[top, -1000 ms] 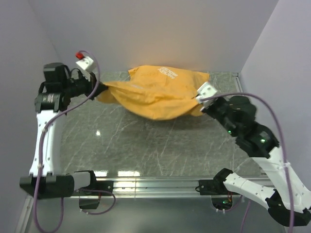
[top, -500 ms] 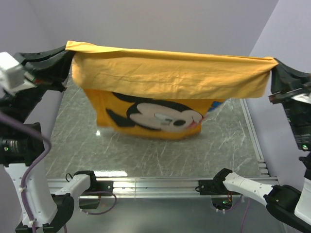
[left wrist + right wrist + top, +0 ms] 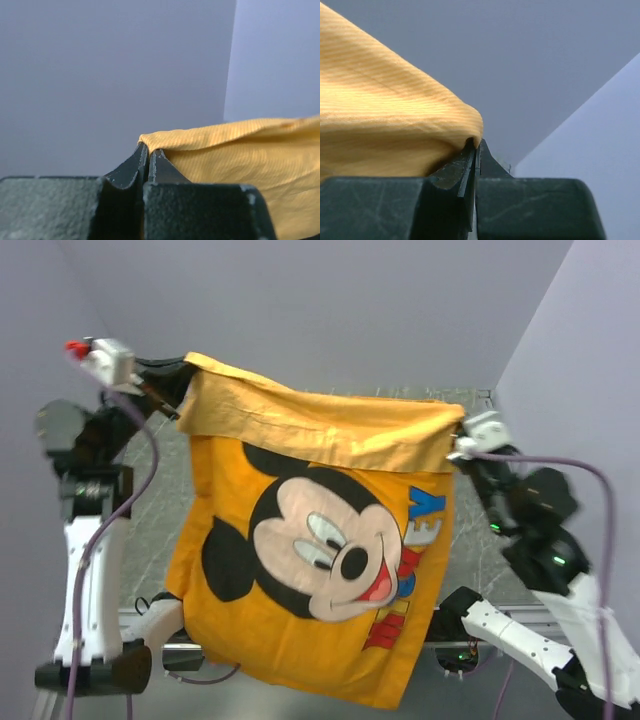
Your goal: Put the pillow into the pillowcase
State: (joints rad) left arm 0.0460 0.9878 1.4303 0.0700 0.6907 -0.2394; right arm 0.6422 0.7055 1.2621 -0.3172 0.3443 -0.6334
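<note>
The orange pillowcase (image 3: 310, 560) hangs in the air over the bench (image 3: 158, 502), stretched between the two arms with its mouse-face print toward the overhead camera. Its folded top edge runs left to right, with the left corner higher, and its length drops downward. The left gripper (image 3: 180, 388) has its jaws pinched tight on the upper left corner. The right gripper (image 3: 455, 447) has its jaws closed on the upper right corner.

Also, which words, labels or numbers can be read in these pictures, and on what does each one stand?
"EY": a whitish E and a blue Y, running upward along the right edge of the orange pillowcase, beside the Mickey Mouse face.
Lower on the same line, red and orange letters: too creased and blurred to read.
Both wrist views: no text at all.
</note>
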